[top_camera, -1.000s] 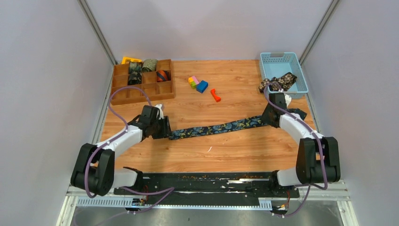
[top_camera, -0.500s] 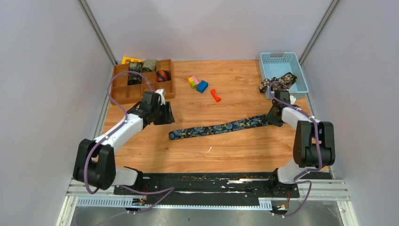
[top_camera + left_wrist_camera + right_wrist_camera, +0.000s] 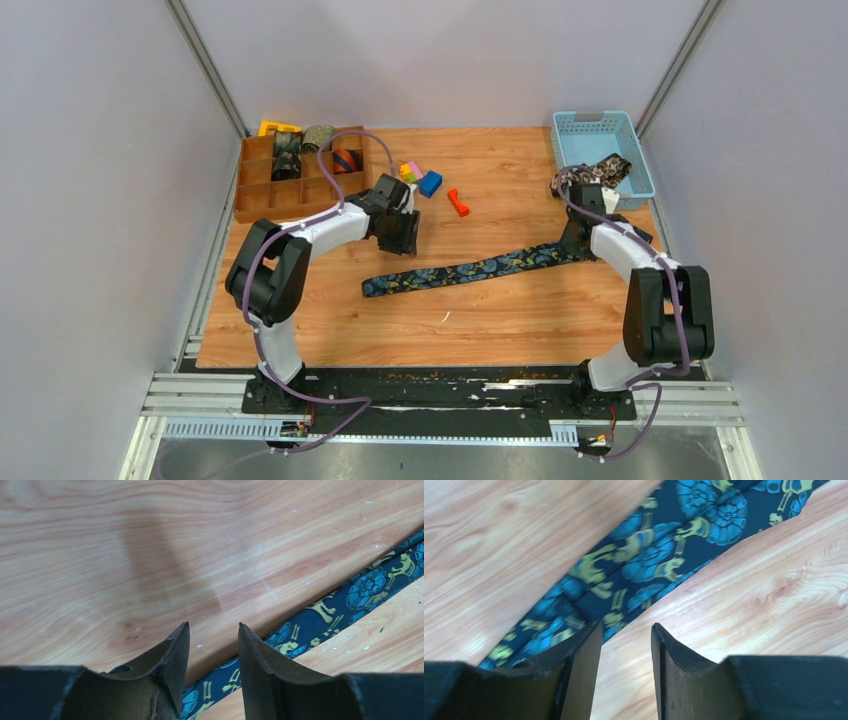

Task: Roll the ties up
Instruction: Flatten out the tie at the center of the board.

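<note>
A navy tie with gold-teal paisley (image 3: 470, 269) lies flat and stretched across the table, narrow end at the left, wide end at the right. It also shows in the left wrist view (image 3: 320, 615) and the right wrist view (image 3: 639, 560). My left gripper (image 3: 402, 240) is open and empty, above the table just beyond the tie's narrow end (image 3: 213, 625). My right gripper (image 3: 577, 243) is open and empty over the tie's wide end (image 3: 626, 625). A black-tan floral tie (image 3: 590, 176) hangs over the blue basket's (image 3: 630, 130) left edge. Rolled ties (image 3: 318, 139) sit in the wooden divider box (image 3: 300, 200).
Small coloured plastic blocks (image 3: 422, 178) and a red piece (image 3: 458, 202) lie at the table's middle back. A yellow object (image 3: 272, 128) sits behind the wooden box. Grey walls close in on both sides.
My left gripper let go of the tie's narrow end and swung right and back toward the coloured blocks. My right gripper shifted back by the wide end. The tie lies almost unmoved.
</note>
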Robot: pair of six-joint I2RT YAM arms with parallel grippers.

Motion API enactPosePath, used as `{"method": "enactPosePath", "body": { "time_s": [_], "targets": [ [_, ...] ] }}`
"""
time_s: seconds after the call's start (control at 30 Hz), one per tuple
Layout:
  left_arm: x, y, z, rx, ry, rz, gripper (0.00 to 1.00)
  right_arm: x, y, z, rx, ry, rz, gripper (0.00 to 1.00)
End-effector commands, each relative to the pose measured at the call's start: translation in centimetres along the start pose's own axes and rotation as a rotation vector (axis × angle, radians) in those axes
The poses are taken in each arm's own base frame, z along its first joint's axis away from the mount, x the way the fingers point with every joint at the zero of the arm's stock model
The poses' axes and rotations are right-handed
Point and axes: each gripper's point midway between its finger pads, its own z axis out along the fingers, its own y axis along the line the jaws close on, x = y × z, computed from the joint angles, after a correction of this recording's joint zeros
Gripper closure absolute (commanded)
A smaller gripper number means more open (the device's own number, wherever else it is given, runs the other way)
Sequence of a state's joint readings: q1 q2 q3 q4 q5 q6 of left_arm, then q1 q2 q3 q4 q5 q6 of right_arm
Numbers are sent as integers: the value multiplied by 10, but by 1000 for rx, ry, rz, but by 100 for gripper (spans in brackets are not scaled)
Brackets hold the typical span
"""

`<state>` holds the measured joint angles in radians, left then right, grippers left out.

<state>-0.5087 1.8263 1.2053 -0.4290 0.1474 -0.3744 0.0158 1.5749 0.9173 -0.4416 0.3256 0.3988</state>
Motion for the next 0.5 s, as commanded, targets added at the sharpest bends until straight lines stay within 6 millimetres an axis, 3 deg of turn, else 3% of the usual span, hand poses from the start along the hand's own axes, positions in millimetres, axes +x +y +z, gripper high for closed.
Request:
{"method": "enactPosePath", "body": {
  "time_s": [0.0,0.1,0.23,0.47],
  "targets": [
    [-2,-16,5,15,29,69,53,-23,26,-51,-54,-122,-59,58],
    [6,-18,11,22,60,79,54,8,60,-68,-178,-78,-116,58],
    [18,-17,16,13,101,95,56,65,116,-93,-363,-4,-221,60],
    [32,-20,18,9,142,118,58,130,175,-109,-482,91,-314,64]
  ]
}}
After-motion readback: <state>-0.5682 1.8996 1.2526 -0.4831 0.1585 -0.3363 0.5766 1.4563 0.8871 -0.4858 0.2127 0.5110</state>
